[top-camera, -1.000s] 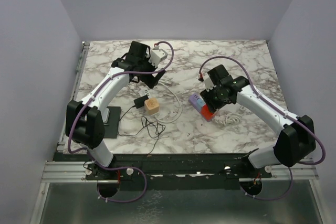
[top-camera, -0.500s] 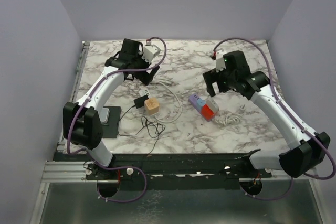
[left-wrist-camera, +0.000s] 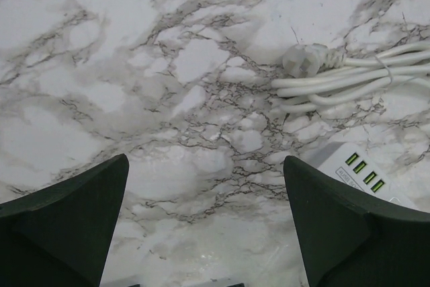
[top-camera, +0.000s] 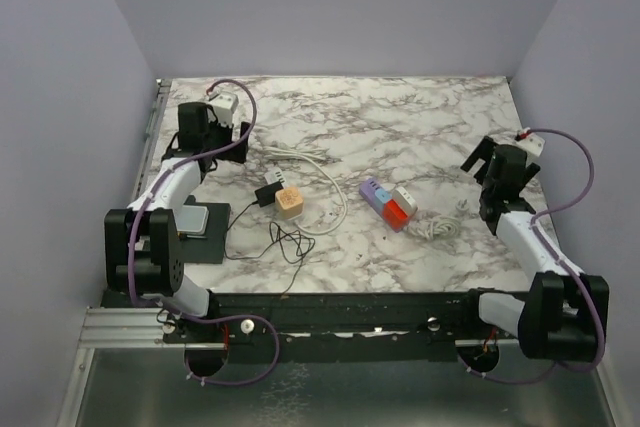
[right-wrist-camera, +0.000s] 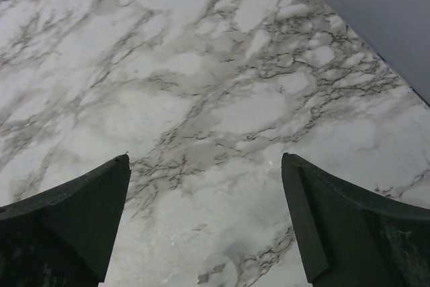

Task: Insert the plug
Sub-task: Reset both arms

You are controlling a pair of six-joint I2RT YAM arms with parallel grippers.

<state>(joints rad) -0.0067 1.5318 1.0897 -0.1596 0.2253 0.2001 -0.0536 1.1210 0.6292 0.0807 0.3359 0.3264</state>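
A purple and red power strip lies on the marble table, right of centre. A pale grey plug sits against its right side, and a coil of white cord lies next to it. My right gripper is drawn back to the right edge, open and empty over bare marble. Drawn back to the far left, my left gripper is also open and empty. A white plug on a bundled cord and a white strip with green ports show ahead of it.
A black adapter and a small wooden cube lie left of centre, with a white cable looping round them. A thin black wire trails toward the front edge. A grey pad lies at the left. Walls enclose the table.
Both arms have pulled back from the middle to the table's sides. The right gripper left the purple and red strip and opened wide. The strip stays where it was.
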